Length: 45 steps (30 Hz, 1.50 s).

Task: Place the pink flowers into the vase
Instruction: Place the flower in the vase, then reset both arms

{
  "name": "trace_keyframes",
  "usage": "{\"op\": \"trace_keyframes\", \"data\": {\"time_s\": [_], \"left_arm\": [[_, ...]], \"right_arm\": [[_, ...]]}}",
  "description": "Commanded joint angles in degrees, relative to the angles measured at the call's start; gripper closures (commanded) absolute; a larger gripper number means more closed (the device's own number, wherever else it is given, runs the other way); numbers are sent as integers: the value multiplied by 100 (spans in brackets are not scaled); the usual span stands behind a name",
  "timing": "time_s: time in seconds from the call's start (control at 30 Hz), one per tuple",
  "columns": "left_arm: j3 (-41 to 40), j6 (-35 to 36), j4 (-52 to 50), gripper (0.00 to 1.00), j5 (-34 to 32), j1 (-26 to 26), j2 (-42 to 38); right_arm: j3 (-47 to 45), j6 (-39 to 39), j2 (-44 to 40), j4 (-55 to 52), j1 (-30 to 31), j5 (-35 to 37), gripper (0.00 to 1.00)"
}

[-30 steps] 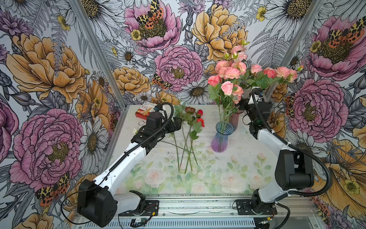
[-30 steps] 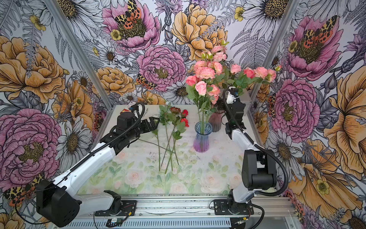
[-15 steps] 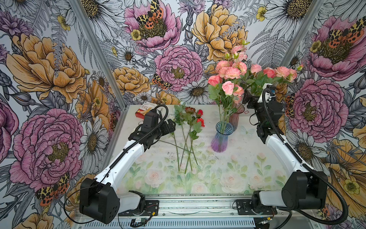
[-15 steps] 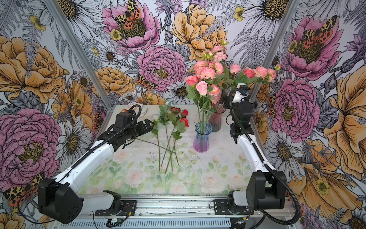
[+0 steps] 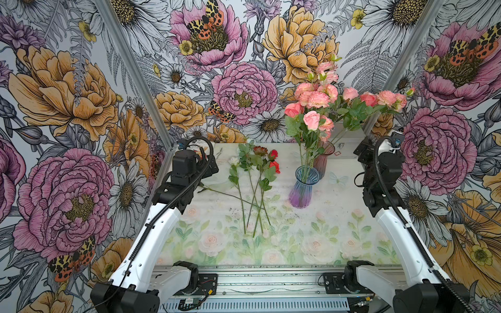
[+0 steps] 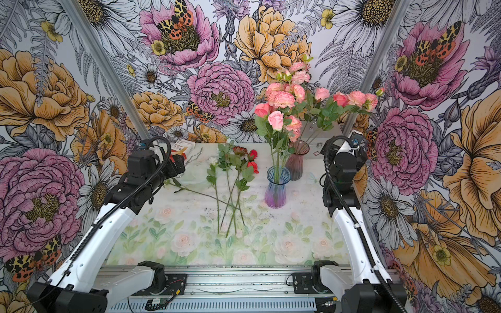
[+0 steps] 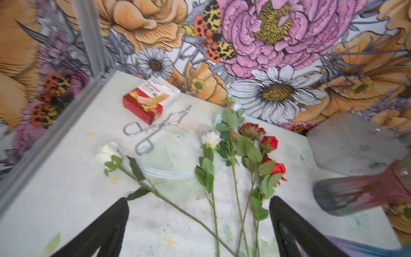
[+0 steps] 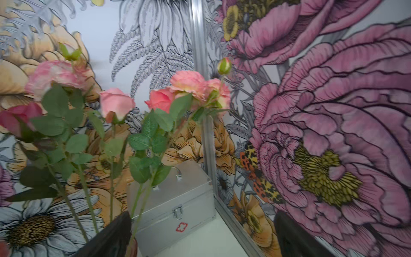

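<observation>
Pink flowers (image 5: 311, 119) stand upright in a blue-and-purple glass vase (image 5: 301, 189) right of the table's middle. More pink flowers (image 5: 368, 99) lean right out of a maroon vase (image 5: 324, 160) just behind it. In the right wrist view these blooms (image 8: 116, 101) rise to one side of my right gripper (image 8: 202, 233), which is open and holds nothing. My left gripper (image 7: 199, 222) is open too, hovering over green stems on the table, with the maroon vase (image 7: 355, 195) off to its side.
Red blooms (image 7: 270, 142) and white roses (image 7: 107, 153) on long stems lie across the table's middle (image 5: 252, 189). A red box (image 7: 151, 100) and metal tongs (image 7: 155, 129) sit in the far left corner. A silver case (image 8: 173, 200) stands in the far right corner.
My right arm has drawn back from the vases to the right wall. My left arm has pulled back a little to the left. The flowers and vases have stayed put.
</observation>
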Motion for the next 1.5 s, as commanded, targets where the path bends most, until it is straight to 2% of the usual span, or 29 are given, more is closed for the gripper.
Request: {"op": "trace_keyframes", "data": {"time_s": [0.0, 0.1, 0.27, 0.33, 0.43, 0.53, 0.7, 0.8, 0.9, 1.0, 1.03, 1.13, 1.17, 1.2, 1.3, 1.37, 1.4, 1.47], "left_arm": [[-151, 358, 100, 1, -933, 193, -171], [-724, 434, 553, 1, -1363, 202, -335], [-2321, 619, 2625, 2, -2220, 250, -491], [-2654, 676, 3188, 1, -2580, 364, -246], [-2669, 269, 3246, 1, -2881, 574, 403], [-2693, 535, 3665, 1, -3330, 615, 1070], [-2785, 624, 3892, 1, -2928, 796, 1622], [-2874, 702, 4170, 1, -2790, 837, 1894], [-3058, 822, 4730, 1, -2553, 895, 2086], [-3201, 909, 5272, 2, -2095, 991, 2099], [-3282, 926, 5509, 1, -1813, 1048, 2091], [-3508, 1186, 6272, 2, -1401, 1106, 2191], [-3630, 1325, 6658, 2, -1137, 1120, 2275], [-3599, 1423, 6631, 2, -1080, 1066, 2306], [-3489, 1919, 6701, 2, -917, 764, 2493], [-3478, 2059, 6701, 1, -560, 750, 2501], [-3534, 2111, 6740, 2, -345, 768, 2453], [-3869, 2106, 7254, 1, 591, 997, 2378]], "right_arm": [[-549, -5, -418, -392, -94, 1181, 1], [-1134, 23, -581, -91, -132, 1558, 1], [-1854, 501, -305, 275, -130, 1563, 1], [-2313, 443, -151, 890, -81, 1501, 1], [-2867, 353, 96, 1699, -24, 1373, 1], [-3073, 257, 432, 2282, 6, 1020, 1], [-2987, -49, 1183, 2914, 12, 320, 1], [-2613, -178, 1412, 2453, 102, 179, 1], [-2912, -344, 1261, 2496, 354, -250, 1], [-3590, -326, 1292, 3562, 485, -336, 0], [-3721, -590, 1355, 4005, 486, -673, 1], [-3744, -614, 1648, 4487, 496, -1188, 0], [-3820, -581, 1838, 4852, 480, -1454, 1], [-3885, -657, 2163, 5353, 492, -1553, 1], [-4108, -792, 3289, 7015, 552, -1529, 1], [-3981, -657, 2921, 6151, 544, -1580, 0], [-3907, -701, 3040, 6230, 497, -1707, 1], [-3698, -604, 2895, 5614, 444, -1731, 0]]}}
